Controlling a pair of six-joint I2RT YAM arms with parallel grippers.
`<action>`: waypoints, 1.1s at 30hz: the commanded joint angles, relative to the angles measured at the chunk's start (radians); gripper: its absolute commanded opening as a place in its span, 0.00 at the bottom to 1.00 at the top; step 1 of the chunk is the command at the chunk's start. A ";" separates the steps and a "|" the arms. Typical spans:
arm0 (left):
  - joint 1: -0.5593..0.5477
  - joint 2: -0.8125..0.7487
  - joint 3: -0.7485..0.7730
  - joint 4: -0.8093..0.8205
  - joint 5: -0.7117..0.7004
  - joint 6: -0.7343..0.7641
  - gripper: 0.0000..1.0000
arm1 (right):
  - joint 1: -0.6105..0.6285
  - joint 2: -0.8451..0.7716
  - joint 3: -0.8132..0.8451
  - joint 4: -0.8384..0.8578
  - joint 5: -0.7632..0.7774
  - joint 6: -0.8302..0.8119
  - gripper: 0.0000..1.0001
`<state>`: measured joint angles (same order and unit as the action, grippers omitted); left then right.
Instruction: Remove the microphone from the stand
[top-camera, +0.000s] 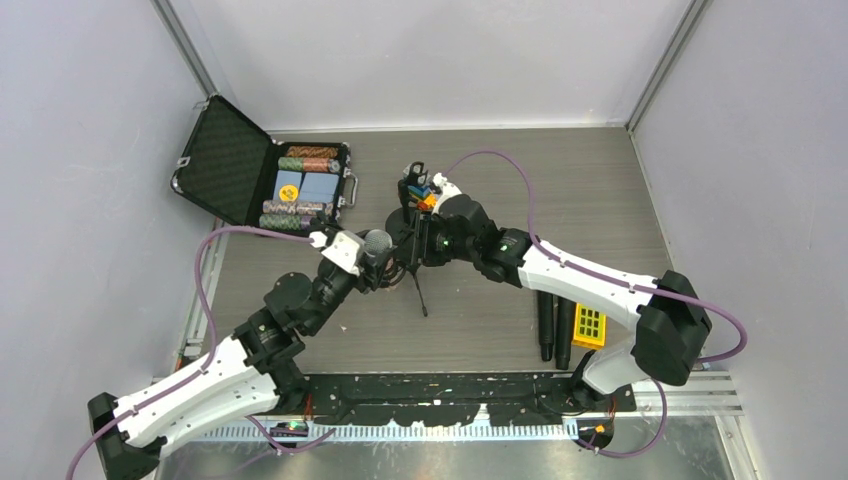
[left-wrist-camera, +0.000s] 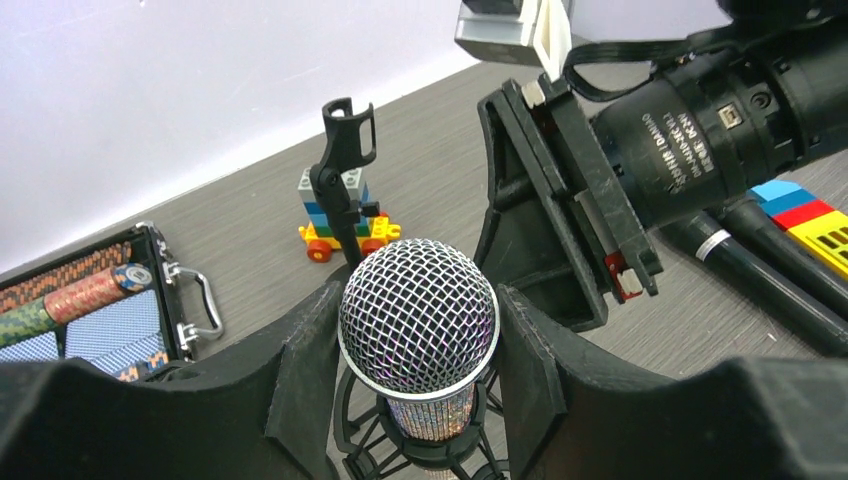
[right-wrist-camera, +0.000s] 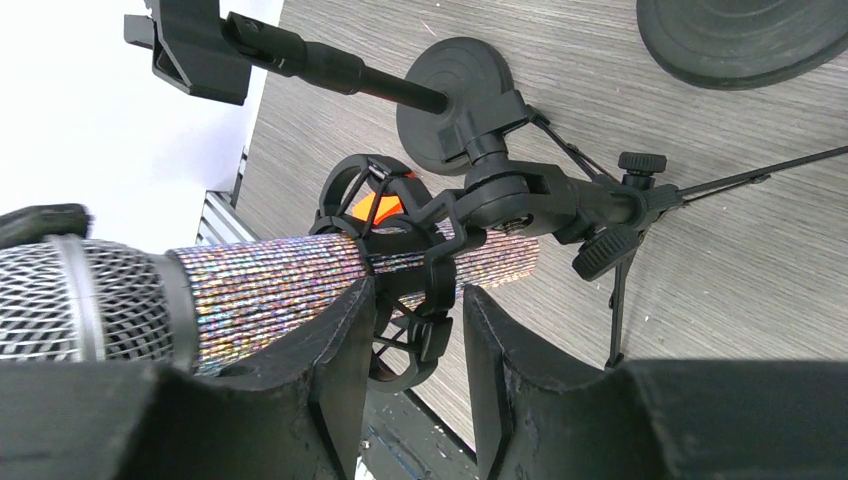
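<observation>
Gripping is seen at the left hand (left-wrist-camera: 418, 300): its two fingers (left-wrist-camera: 300, 375) press against opposite sides of the mesh head of the microphone (left-wrist-camera: 418, 318), so this hand is clamped on the microphone. The microphone is not yet out. Its glittery body lies roughly level and passes through the shock mount (right-wrist-camera: 437, 262) at the top of the stand (right-wrist-camera: 560, 195), with the tail end sticking out past the mount on the stand side. The right hand (right-wrist-camera: 418, 300) sits at the mount, one finger (right-wrist-camera: 335, 350) on each side of the ring and the microphone body. Its jaws are partly apart, and it cannot be told whether they press on the mount or merely straddle it. In the overhead view the two hands meet near the middle of the worktop (top-camera: 500, 170), the left arm reaching from the near left and the right arm from the near right, with a tripod leg of the stand running toward the near edge. Behind is a second stand (left-wrist-camera: 345, 150), upright with an empty clip, just beside a toy block car (left-wrist-camera: 345, 228). An open case (top-camera: 225, 160) at the far left holds rolls of chips. Two black microphones (top-camera: 548, 322) lie side by side near the right arm, with a yellow block (top-camera: 590, 326) just beside them.
</observation>
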<state>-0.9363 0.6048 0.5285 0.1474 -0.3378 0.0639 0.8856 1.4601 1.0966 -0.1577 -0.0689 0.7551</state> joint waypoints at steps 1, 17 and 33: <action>-0.001 -0.026 0.085 0.127 -0.013 0.044 0.04 | -0.013 0.039 -0.002 -0.140 0.018 -0.056 0.42; -0.001 -0.119 0.009 0.303 0.130 0.164 0.06 | -0.034 0.008 -0.043 -0.073 0.036 -0.037 0.42; -0.001 -0.011 0.191 0.139 -0.122 0.137 0.03 | -0.041 0.013 -0.050 -0.060 0.020 -0.030 0.42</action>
<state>-0.9428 0.6140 0.6300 0.1864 -0.3340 0.1673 0.8593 1.4578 1.0729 -0.1051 -0.0948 0.7624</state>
